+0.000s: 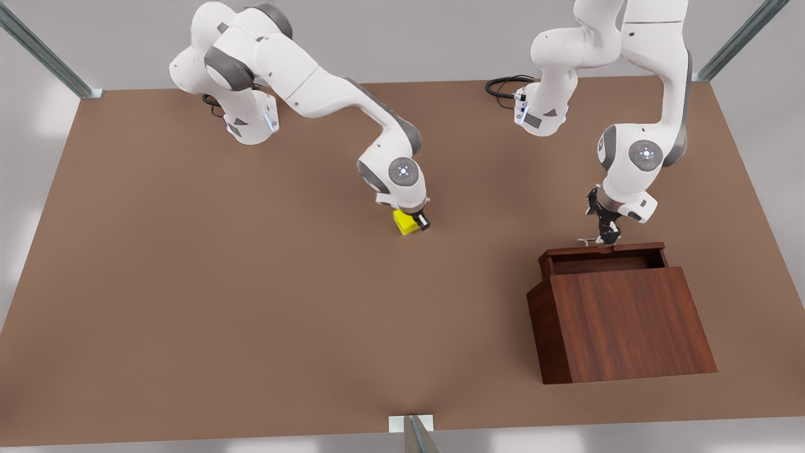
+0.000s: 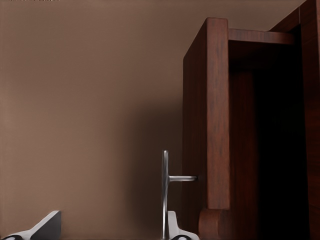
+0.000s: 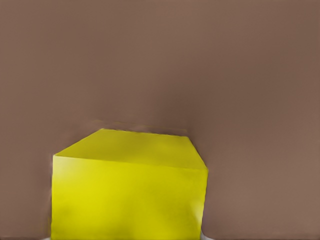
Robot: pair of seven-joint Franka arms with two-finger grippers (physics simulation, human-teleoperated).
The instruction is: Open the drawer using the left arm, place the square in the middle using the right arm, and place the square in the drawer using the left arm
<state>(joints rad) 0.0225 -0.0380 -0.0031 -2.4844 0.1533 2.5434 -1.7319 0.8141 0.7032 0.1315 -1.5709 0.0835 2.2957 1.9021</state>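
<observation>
Two hands are at work over the plain matte brown tabletop (image 1: 188, 283). The right hand (image 1: 415, 221), on the arm at the front view's left, is low at the middle of the tabletop with its fingers pinching the small bright yellow cube (image 1: 405, 223). In the right wrist view the yellow cube (image 3: 130, 190) sits close under the camera, one flat face toward the lens and its top face receding to a far edge; its sides look about equal, so it has no long axis. In the front view the cube is turned a little, one corner pointing toward the near table edge. Whether it rests on the tabletop or is held just above it I cannot tell.

The left hand (image 1: 607, 236), on the arm at the front view's right, hangs at the thin silver bar handle (image 1: 588, 240) of the dark reddish-brown wood-grain drawer (image 1: 604, 255). In the left wrist view its fingers (image 2: 175, 227) stand spread, one fingertip touching the end of the silver handle (image 2: 165, 192) and the other well off to the side, so nothing is pinched. The handle is a slim bar parallel to the drawer front, joined to it by a short post. The drawer (image 2: 210, 115) is pulled out from the flat-topped cabinet of the same wood (image 1: 622, 327), toward the arms' bases; its long axis runs across the front view, left to right, and its open cavity faces up. The cabinet stands on the tabletop at the front view's right, well apart from the cube.
</observation>
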